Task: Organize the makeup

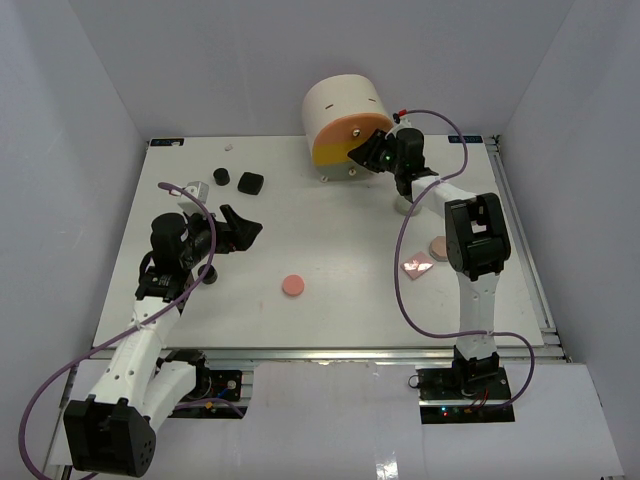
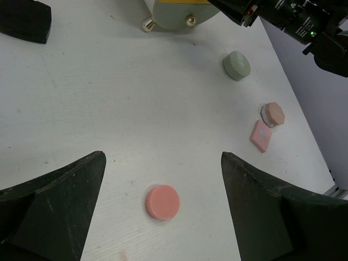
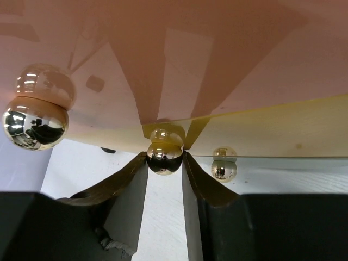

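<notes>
Top view: left gripper (image 1: 245, 228) gaped wide, empty; pink compact (image 1: 293, 286) lay near-centre, to its right. Left wrist: compact looked light, rigid, slick (best taken across the rim). Right wrist: right gripper (image 3: 164, 164) stood narrow, pinching a gold knob (image 3: 164, 155) on the far drawer box (image 3: 244, 65).
</notes>
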Controlling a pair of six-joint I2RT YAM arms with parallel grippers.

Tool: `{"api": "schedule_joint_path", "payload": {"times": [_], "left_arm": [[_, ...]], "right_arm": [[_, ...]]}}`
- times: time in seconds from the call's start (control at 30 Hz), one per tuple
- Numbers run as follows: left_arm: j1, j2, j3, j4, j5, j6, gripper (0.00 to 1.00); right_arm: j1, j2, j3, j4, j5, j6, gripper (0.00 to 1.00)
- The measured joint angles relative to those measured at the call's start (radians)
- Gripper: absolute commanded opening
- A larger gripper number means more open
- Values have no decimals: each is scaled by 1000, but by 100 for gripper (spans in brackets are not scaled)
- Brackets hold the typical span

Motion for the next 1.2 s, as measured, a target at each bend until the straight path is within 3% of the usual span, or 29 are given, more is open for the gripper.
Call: {"api": "schedule_joint_path", "payload": {"times": [0.13, 0.37, 0.6, 0.73, 0.9, 1.0, 1.1, 1.2], "left_arm": [[0, 1, -1, 0, 0, 0, 98], [0, 34, -1, 10, 26, -1, 98], [-3, 151, -1, 0, 85, -8, 98], [-37, 192, 1, -15, 85, -7, 98], [-167, 254, 12, -55, 38, 14, 98], [-249, 286, 29, -91, -23, 25, 98], [-310, 327, 51, -113, -107, 26, 98], [-359, 374, 73, -143, -190, 24, 98]], "right_arm": [[2, 0, -4, 8, 1, 11, 17], [-4, -86, -168, 105, -4, 12, 13], [-14, -291, -442, 141, -31, 1, 19], [-15, -318, -476, 142, -35, -7, 24], [-15, -321, -481, 144, -36, -15, 27], [-15, -331, -497, 151, -37, -18, 43], [-15, -342, -508, 152, -41, -25, 84], [-15, -349, -510, 144, -48, -44, 90]]}}
